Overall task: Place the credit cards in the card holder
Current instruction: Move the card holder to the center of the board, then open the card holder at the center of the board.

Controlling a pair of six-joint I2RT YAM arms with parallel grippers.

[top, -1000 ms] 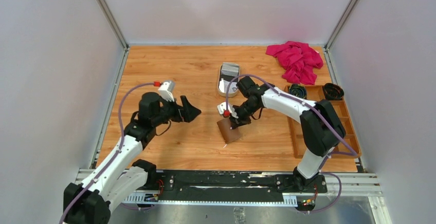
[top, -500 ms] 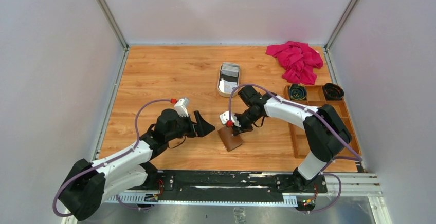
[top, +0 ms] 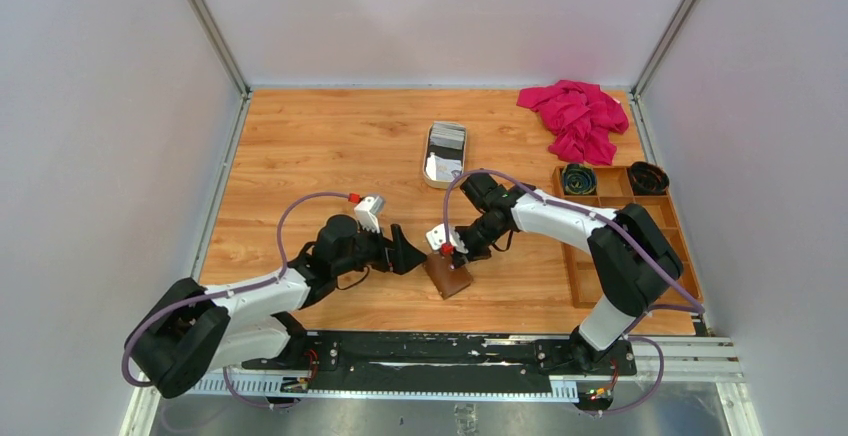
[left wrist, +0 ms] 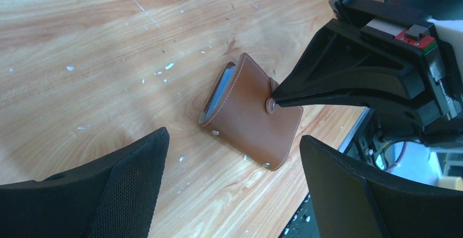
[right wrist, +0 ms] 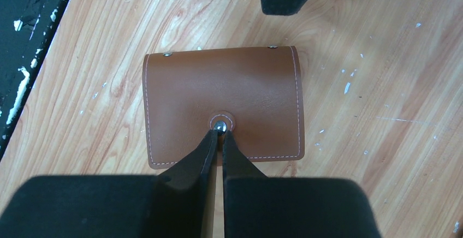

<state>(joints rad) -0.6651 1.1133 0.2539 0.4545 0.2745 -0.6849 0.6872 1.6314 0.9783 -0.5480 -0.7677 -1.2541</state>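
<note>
The card holder is a brown leather wallet lying folded shut near the table's front edge. It also shows in the right wrist view and the left wrist view. A blue-grey card edge shows inside its open side. My right gripper is shut, its tips pressed down on the wallet's metal snap. My left gripper is open, just left of the wallet and not touching it. More credit cards, grey and white, lie in the cream tin tray.
A wooden compartment box stands at the right edge with two black coiled items in its far cells. A pink cloth lies at the back right. The metal rail runs along the near edge, close to the wallet.
My left arm has swung right and nearer, bringing its open gripper beside the wallet. My right gripper and the wallet have shifted slightly toward the near edge.
</note>
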